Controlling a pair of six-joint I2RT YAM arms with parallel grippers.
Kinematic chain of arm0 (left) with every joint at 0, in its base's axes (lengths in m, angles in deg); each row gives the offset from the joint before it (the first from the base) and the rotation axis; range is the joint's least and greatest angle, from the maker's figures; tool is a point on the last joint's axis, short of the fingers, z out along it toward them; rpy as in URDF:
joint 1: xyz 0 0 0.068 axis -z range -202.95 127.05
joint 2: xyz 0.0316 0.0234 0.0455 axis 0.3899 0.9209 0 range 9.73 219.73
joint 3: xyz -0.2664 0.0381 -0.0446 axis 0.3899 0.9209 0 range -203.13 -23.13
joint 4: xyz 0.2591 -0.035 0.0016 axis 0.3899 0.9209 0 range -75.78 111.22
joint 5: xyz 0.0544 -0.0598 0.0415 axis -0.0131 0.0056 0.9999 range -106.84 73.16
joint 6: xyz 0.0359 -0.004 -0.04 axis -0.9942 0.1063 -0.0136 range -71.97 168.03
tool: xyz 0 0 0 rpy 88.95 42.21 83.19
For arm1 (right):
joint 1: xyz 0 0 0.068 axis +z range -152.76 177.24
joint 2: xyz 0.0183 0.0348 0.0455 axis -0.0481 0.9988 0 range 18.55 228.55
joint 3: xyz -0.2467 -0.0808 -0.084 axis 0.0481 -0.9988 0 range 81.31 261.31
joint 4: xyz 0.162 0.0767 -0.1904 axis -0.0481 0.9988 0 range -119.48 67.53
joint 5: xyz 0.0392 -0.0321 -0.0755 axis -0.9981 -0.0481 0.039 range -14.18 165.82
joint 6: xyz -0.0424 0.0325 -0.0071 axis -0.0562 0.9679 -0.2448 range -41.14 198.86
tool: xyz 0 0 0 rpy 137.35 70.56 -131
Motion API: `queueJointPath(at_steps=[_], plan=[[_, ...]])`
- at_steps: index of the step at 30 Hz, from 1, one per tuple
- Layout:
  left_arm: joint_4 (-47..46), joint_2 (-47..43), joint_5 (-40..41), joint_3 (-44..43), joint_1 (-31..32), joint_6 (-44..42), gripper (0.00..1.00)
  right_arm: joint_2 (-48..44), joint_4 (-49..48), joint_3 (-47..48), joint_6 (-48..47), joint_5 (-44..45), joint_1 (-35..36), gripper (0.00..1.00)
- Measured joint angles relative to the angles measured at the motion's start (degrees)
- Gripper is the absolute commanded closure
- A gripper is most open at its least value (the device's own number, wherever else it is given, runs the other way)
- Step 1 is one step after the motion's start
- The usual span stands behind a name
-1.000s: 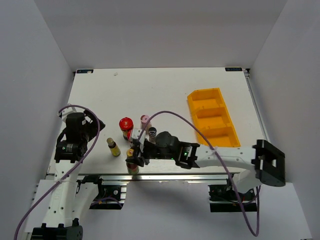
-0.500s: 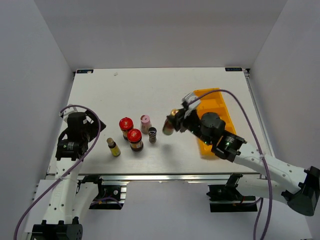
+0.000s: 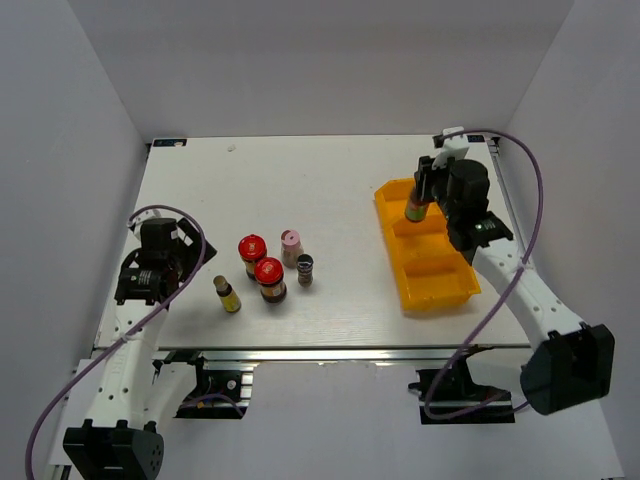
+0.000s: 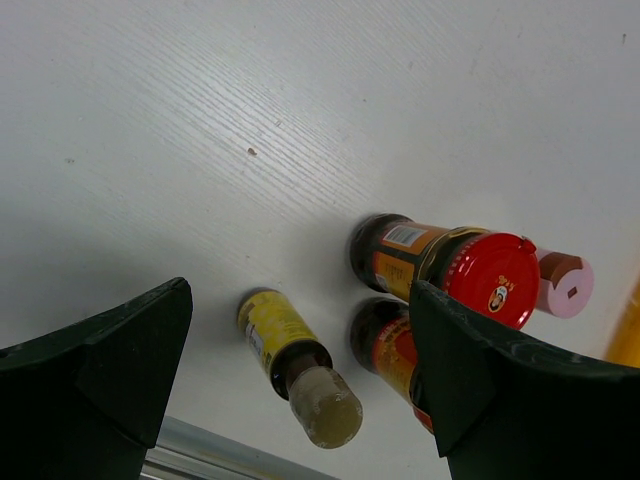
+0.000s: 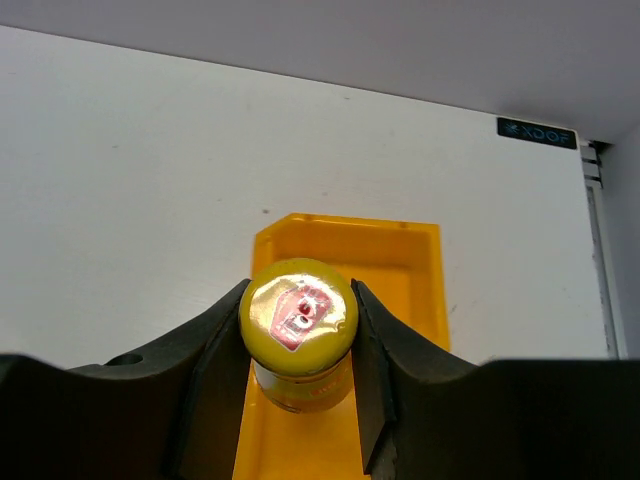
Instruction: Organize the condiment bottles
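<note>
1. Top view: right claw (image 3: 414, 193) pinching the yellow-capped sauce bottle (image 3: 413, 211) over the far compartment of the yellow tray (image 3: 438, 297), can't tell if touching down.
2. Left wrist: left claw (image 4: 300, 300) spread wide over the surface (image 4: 300, 100), above the brown bottle (image 4: 290, 362) and two red-lidded jars (image 4: 490, 280). Tiny logo on one lid, label text too small to read.
3. Right wrist: red emblem on the bottle's cap, unreadable; dark corner tag (image 5: 537, 131), looks like "XDOF".

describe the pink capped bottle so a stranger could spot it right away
On the white table, left of the yellow tray, five small containers stand in a cluster. The pink-capped bottle is at its far right corner, just behind the grey-topped shaker and beside a red-lidded jar. It alone has a pale pink cap.
</note>
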Motion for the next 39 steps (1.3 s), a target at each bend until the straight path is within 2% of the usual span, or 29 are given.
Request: queueJointPath(at_steps=[7,16,24,28,32,39], plan=[[4.55,-0.24,0.83,-3.15,0.0,-1.27,0.02,11.91,-0.55,8.17,0.63,-5.31,-9.4,1.0],[9.14,-3.17,0.85,-3.37,0.0,-2.56,0.02,25.22,-2.38,15.1,3.34,-11.93,-14.97,1.0],[9.64,-3.28,-0.07,-3.37,0.0,-3.15,0.02,26.69,-2.71,14.36,3.56,-12.09,-14.64,0.98],[9.55,-3.28,-1.22,-3.34,0.0,-3.41,0.02,26.8,-5.9,12.35,3.58,-12.31,-14.64,0.93],[9.42,-3.34,-2.45,-3.3,0.0,-3.58,0.02,27.58,-7.76,10.12,3.32,-12.24,-14.64,0.93],[9.31,-3.58,-3.48,-2.89,0.0,-3.76,0.02,27.87,-17.2,4.5,0.5,-11.8,-14.62,0.92]])
